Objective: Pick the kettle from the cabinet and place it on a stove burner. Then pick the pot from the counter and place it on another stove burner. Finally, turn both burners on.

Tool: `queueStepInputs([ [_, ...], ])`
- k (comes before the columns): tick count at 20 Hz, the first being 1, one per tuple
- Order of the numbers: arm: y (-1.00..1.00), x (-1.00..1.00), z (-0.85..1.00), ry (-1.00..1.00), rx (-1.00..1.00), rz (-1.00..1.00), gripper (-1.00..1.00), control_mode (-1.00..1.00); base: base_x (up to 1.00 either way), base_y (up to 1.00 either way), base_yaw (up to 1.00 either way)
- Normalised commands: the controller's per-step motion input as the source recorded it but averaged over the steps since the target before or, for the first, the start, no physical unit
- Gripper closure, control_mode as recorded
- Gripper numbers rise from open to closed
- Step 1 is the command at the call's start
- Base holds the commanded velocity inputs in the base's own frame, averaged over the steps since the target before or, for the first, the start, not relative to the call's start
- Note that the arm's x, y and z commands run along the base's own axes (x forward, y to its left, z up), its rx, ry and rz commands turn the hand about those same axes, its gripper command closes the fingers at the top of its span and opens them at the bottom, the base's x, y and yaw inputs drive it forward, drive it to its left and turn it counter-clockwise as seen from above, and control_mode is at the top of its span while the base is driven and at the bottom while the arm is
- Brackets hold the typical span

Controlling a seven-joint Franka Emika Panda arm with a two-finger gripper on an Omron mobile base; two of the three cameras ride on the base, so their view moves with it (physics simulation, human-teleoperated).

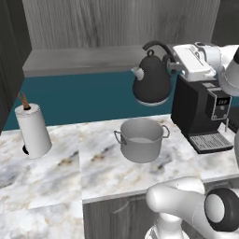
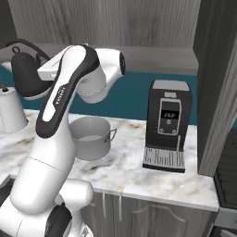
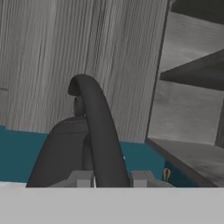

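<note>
Meanwhile the gripper (image 3: 112,179) clamps the kettle (image 1: 151,77) by its handle above the empty pot (image 1: 141,139).

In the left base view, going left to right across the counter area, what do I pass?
Paper towel roll → pot → coffee machine. The kettle hangs in the air above the pot, held by its handle, so it is not part of the counter row.
</note>
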Motion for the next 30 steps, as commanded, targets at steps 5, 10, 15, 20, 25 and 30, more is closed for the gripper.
queueStepInputs([
  [5, 0.0, 0.0, 0.0, 0.0, 0.0, 0.0, 1.0, 1.0, -0.58, -0.12, -0.05],
  [10, 0.0, 0.0, 0.0, 0.0, 0.0, 0.0, 1.0, 1.0, -0.61, -0.08, -0.06],
  [15, 0.0, 0.0, 0.0, 0.0, 0.0, 0.0, 1.0, 1.0, -0.57, -0.2, -0.09],
  [20, 0.0, 0.0, 0.0, 0.0, 0.0, 0.0, 1.0, 1.0, -0.46, -0.52, -0.12],
  [25, 0.0, 0.0, 0.0, 0.0, 0.0, 0.0, 1.0, 1.0, -0.47, -0.61, -0.12],
  [30, 0.0, 0.0, 0.0, 0.0, 0.0, 0.0, 1.0, 1.0, -0.52, -0.69, -0.12],
])
